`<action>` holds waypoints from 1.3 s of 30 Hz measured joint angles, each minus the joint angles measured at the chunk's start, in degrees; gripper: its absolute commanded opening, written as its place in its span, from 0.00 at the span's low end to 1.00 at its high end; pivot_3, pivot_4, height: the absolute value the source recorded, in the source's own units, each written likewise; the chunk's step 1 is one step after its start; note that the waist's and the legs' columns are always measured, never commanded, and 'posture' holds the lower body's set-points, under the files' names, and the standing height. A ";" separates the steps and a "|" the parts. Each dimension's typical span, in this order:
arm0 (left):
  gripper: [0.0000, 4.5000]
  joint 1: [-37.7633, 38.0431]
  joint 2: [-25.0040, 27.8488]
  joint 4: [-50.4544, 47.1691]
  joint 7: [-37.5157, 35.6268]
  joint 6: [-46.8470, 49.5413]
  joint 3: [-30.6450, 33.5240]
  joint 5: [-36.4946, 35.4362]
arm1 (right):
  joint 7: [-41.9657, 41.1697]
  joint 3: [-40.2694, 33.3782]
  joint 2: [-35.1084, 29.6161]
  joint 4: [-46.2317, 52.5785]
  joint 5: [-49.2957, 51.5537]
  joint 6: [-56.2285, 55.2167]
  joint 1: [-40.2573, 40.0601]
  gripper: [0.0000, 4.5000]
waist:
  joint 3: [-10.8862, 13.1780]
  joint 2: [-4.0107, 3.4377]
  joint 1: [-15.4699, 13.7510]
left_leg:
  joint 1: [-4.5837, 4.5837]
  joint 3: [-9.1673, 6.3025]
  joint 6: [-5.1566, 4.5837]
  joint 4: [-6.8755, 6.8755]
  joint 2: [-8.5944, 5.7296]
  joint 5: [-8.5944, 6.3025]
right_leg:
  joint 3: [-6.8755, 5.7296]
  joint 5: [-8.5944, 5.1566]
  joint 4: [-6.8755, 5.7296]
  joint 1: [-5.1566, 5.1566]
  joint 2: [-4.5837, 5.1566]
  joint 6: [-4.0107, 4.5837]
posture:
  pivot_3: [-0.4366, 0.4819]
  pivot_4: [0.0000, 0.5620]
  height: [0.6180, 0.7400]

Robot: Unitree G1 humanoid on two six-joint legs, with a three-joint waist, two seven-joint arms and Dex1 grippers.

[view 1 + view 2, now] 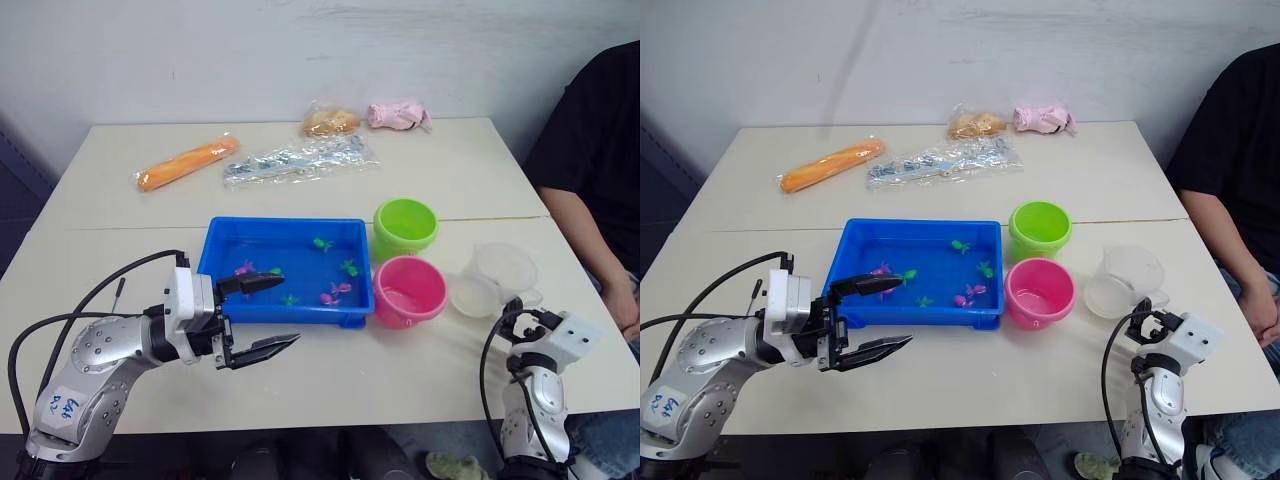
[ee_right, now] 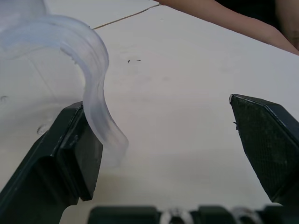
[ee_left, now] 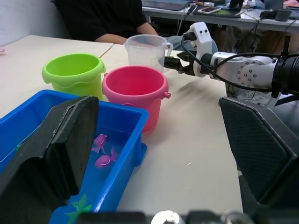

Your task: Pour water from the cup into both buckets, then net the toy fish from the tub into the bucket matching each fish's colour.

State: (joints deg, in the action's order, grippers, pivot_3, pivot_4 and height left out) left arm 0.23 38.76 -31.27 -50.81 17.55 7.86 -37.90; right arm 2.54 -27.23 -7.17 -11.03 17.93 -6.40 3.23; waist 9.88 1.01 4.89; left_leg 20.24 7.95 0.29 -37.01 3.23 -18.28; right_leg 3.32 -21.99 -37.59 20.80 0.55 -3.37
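Clear plastic measuring cup (image 1: 1126, 281) stands upright on the pale table (image 1: 970, 375) just right of the pink round bucket (image 1: 1040, 292) and lime green bucket (image 1: 1041, 230), the right gripper (image 1: 1147, 324) at its handle with jaws wide, the left gripper (image 1: 875, 315) wide-jawed by the shallow blue tub (image 1: 855, 245).

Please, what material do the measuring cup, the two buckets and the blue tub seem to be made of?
The cup looks like clear, slightly cloudy plastic: the table shows through its wall. The green bucket and the pink bucket look like smooth moulded plastic of solid colour with a soft sheen. The tub seems glossy, opaque blue plastic with a rolled rim.
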 measured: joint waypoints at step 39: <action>1.00 -4.84 -4.19 3.91 -0.34 0.53 -3.96 0.14 | -19.30 3.14 -30.56 17.31 -8.89 3.97 -2.07 0.04 | 0.34 -0.37 -0.19 | 0.23 0.29 0.06 -0.06 0.08 0.16 | 0.31 -0.03 -0.14 0.44 -0.12 -0.12 | 0.48 0.27 1.00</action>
State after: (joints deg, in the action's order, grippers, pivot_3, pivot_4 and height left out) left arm -4.61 34.57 -27.36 -51.14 18.09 3.90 -37.76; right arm -16.76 -24.10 -37.73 6.29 9.05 -2.43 1.15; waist 10.22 0.64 4.70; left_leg 20.48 8.24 0.36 -37.07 3.31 -18.13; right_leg 3.63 -22.02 -37.72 21.24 0.42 -3.48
